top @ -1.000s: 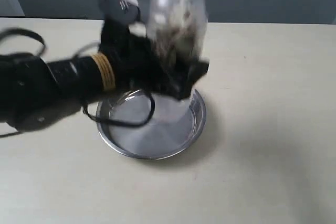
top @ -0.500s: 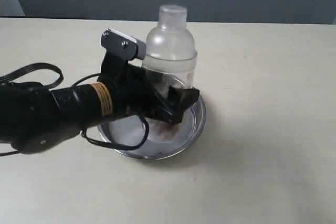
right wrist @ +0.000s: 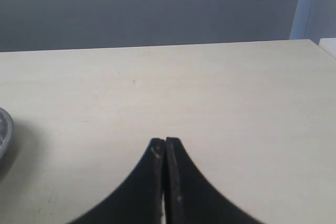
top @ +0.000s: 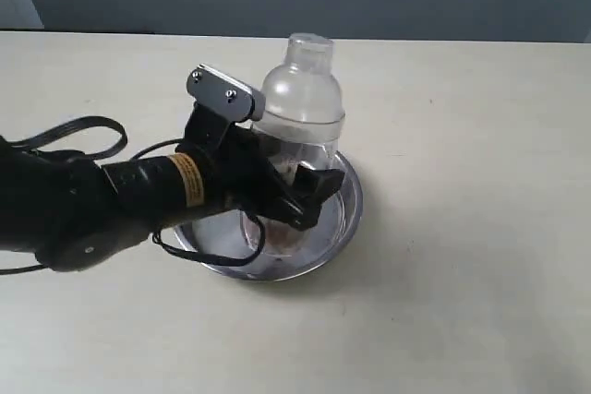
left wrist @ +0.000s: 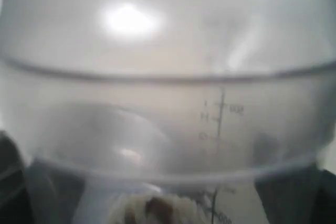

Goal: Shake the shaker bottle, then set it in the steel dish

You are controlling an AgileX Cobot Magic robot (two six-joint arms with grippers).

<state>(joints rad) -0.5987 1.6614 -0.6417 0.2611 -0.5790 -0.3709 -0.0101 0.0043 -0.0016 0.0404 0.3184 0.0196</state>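
Note:
The frosted shaker bottle (top: pixel 300 108) is held at a slight tilt over the steel dish (top: pixel 342 219), brown bits at its base; whether its base rests on the dish bottom cannot be told. My left gripper (top: pixel 291 193) is shut on the bottle's lower body, one dark finger across its front. Up close, the left wrist view is filled by the shaker bottle (left wrist: pixel 168 77), with printed measure marks and brown bits low down. My right gripper (right wrist: pixel 165 148) is shut on nothing, above bare table, away from the bottle. A sliver of the steel dish (right wrist: pixel 3 129) shows at that view's edge.
A pale beige table (top: pixel 480 228) stretches around the dish, with a dark wall behind. The left arm's black cable (top: pixel 74 131) loops over the table on the left.
The bottle, blurred and held high a second ago, has come down with my left gripper toward the dish and now looks steady.

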